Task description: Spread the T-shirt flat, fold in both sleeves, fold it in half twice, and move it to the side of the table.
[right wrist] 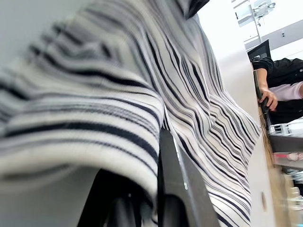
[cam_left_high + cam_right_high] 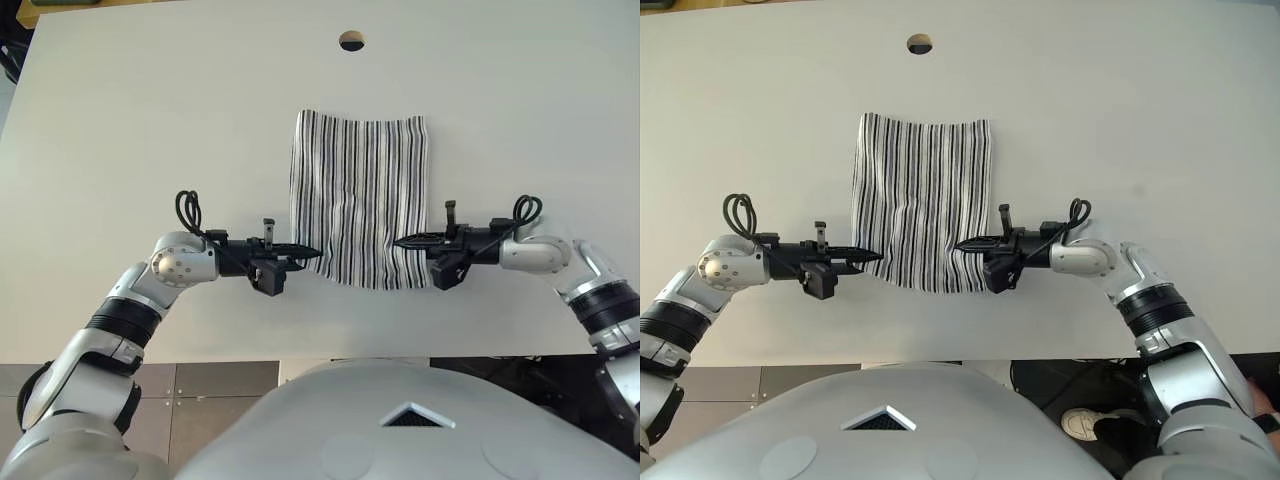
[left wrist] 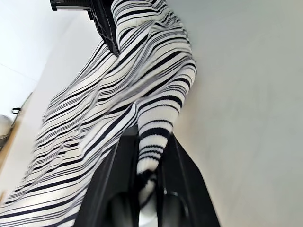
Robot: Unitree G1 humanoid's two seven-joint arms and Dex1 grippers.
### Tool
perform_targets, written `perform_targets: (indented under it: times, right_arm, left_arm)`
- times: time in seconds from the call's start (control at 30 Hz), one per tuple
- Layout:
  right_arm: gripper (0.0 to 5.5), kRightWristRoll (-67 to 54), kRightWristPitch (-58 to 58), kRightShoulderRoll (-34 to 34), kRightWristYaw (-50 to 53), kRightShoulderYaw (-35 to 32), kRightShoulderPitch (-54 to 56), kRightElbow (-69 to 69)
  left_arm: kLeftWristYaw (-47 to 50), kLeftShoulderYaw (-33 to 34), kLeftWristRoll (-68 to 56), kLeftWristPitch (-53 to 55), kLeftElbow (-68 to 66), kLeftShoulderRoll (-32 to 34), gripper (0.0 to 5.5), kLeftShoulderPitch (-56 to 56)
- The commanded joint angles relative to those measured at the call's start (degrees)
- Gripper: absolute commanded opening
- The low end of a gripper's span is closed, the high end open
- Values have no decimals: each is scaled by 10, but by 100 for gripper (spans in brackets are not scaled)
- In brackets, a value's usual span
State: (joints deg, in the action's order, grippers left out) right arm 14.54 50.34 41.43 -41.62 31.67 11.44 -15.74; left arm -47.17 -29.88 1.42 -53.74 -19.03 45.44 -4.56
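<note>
Left tool (image 2: 312, 252), right tool (image 2: 400, 241) gripping near corners, striped folded T-shirt (image 2: 360, 190)

The silver-and-black left arm (image 2: 130, 310) and right arm (image 2: 590, 285) bend at the elbow, forearms turned inward and level, tips facing each other. The black two-finger left gripper (image 2: 308, 252) pinches the near edge of the black-and-white striped T-shirt (image 2: 360, 190) between its fingers (image 3: 113, 189). The right gripper (image 2: 402, 241) tapers to a closed point, apparently nipping the cloth too.
</note>
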Motion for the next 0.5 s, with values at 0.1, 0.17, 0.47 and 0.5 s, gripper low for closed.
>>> perform_targets:
  times: [0.1,0.17,0.47,0.5]
  right_arm:
    - [16,-339,-198,106,-185,-9,-64,190]
    - [16,-400,-266,145,-237,-16,-86,237]
    - [16,-432,-404,198,-342,-64,-145,322]
    - [16,-433,-413,193,-341,-72,-146,326]
  left_arm:
    - [-136,0,-256,235,268,122,21,74]
    - [-164,11,-310,299,339,153,21,97]
    - [-198,74,-411,466,503,178,21,162]
    - [-195,82,-415,482,506,173,21,162]
